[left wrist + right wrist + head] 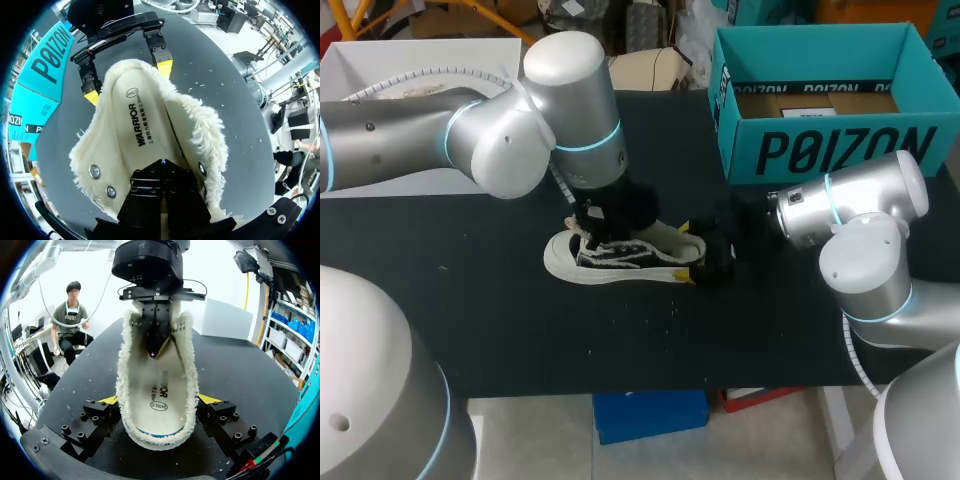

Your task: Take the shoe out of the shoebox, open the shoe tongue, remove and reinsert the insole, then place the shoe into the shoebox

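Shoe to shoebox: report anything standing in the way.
Only my own right arm lies across the table between the shoe and the open shoebox. The right gripper clasps the heel, and the left gripper sits in the shoe's opening. Nothing else visible stands between.

Even overhead light brightens the dark surface, leaving only soft shade under the shoe below the left hand. Beyond that hand the right wrist view glares white; pale sheen marks the left arm.

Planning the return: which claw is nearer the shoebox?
Right. The right claw holds the shoe at its heel, toward the shoebox; the left claw sits inside it, farther.
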You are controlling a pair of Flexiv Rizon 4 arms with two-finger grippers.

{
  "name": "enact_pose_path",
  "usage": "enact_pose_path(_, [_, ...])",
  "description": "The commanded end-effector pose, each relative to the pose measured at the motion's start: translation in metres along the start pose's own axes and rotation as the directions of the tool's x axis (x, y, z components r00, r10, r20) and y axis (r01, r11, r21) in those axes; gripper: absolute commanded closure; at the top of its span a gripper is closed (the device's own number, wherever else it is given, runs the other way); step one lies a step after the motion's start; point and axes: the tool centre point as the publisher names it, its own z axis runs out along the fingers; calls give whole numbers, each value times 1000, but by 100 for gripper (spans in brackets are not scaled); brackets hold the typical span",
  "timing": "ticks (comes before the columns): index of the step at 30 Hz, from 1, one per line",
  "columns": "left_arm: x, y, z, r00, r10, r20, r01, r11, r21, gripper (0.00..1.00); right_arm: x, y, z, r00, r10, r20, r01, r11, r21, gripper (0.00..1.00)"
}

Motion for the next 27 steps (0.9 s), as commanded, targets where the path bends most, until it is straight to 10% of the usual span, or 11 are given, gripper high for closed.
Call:
enact_pose_path(1, [1, 1, -10, 1000, 1, -1, -1, 1000, 4, 100, -1, -3, 1, 1000, 1, 0, -1, 1000, 1, 100])
enact_pose_path(16, [-2, -5, -31, 1000, -1, 2, 1, 998, 62, 100, -1, -3, 1, 1000, 1, 0, -1, 1000, 1, 100])
enact_pose_path(27, [-5, -19, -38, 979, -50, -200, 71, 993, 95, 100, -1, -3, 1, 1000, 1, 0, -1, 1000, 1, 100])
